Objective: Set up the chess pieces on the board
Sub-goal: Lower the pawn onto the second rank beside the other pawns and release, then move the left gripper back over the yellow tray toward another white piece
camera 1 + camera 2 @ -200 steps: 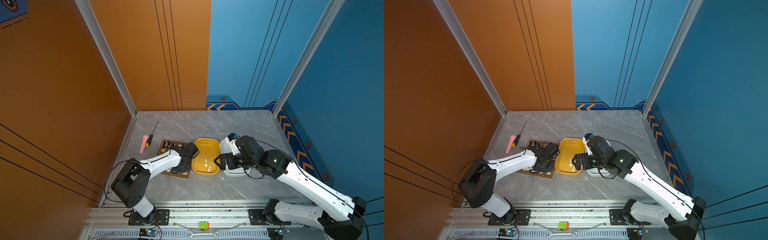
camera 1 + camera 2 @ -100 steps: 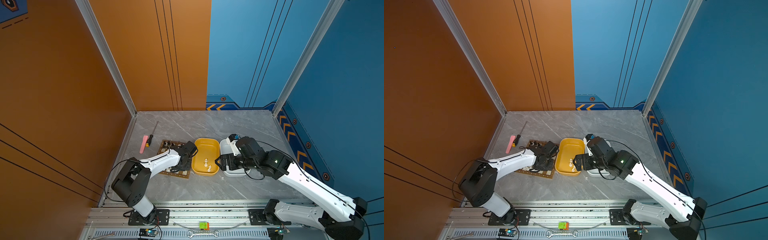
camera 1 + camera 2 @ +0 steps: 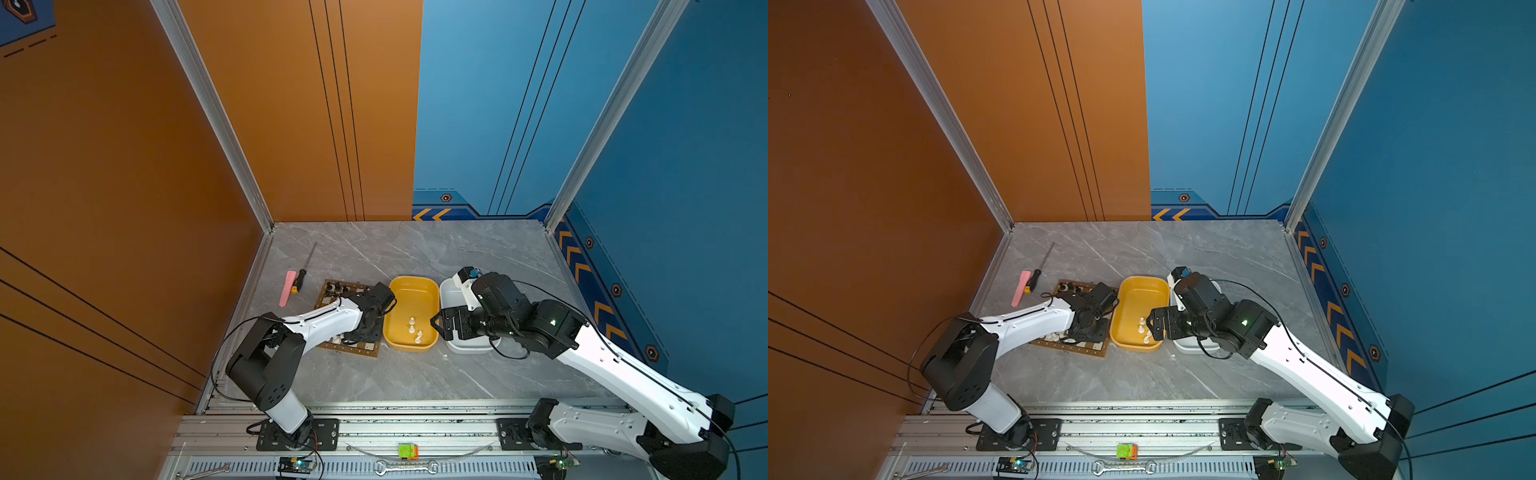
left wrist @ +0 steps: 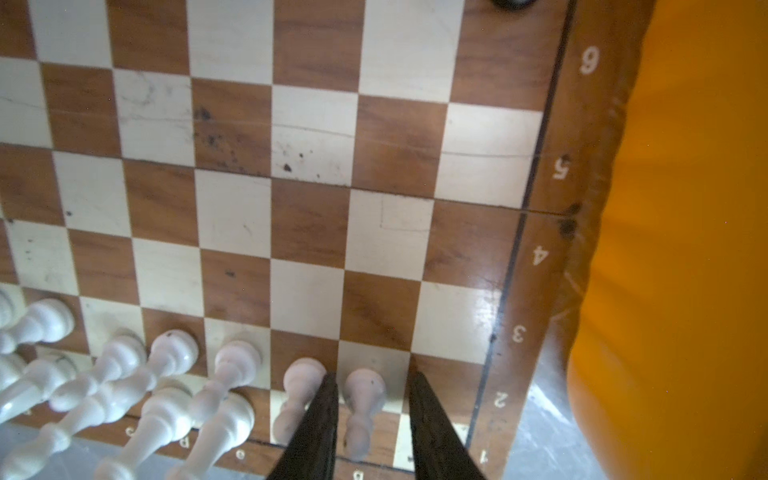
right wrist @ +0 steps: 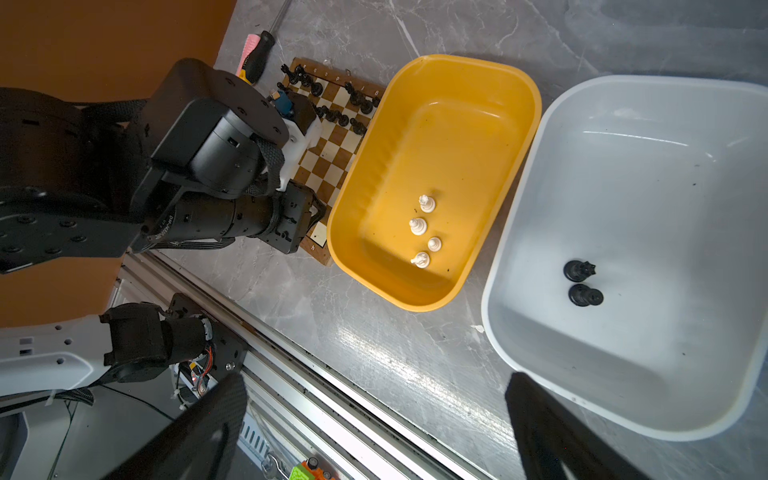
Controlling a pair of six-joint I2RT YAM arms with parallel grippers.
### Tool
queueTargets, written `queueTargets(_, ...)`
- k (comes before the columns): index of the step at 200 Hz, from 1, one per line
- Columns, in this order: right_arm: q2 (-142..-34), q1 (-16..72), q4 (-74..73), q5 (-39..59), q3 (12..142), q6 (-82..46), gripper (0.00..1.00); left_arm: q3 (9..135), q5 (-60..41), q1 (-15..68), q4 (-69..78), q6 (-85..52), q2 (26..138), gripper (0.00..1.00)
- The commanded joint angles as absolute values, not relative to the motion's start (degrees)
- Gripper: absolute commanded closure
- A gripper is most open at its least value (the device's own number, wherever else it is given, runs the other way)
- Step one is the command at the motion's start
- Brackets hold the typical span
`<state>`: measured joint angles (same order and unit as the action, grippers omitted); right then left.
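1. The left gripper is down low over the board. Its jaws are only a little apart, either side of one white pawn. There's a gap on both sides, so it isn't holding anything.
2. That pawn stands upright in the second row from the board's front edge, one square in from the edge beside the yellow tub. The other white pieces crowd along the same front edge. The black ones line the far edge.
3. The right gripper is spread wide and empty, hanging over the tabletop near the tubs' front rims.
4. Not on the board yet: four white pieces in the yellow tub and two black pieces in the white tub.
5. My guess on handling: these are tiny, light, hard and glossy, so they'll slip or tip easily. I'd pinch the narrow stem just under the head, coming straight down. Keep the jaws barely wider than the piece, since the neighbours are packed tight.
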<state>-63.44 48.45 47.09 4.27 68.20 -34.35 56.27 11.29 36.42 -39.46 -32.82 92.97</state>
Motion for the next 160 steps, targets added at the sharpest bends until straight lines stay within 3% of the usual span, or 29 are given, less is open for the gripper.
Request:
queueTargets(1,-63.87,48.25,48.38,3.17,70.00,-33.30,0.00,58.62,10.21,36.56,-40.49,-32.26,93.60,0.67)
queueTargets(100,-63.38,45.85,47.58,3.51,69.78,-32.52,0.00,70.36,11.01,38.61,-44.45,-31.88,93.38,0.62)
queueTargets(160,-61.96,43.07,47.72,3.25,67.74,-32.43,0.00,83.13,10.41,44.41,-46.77,-32.44,102.65,0.62)
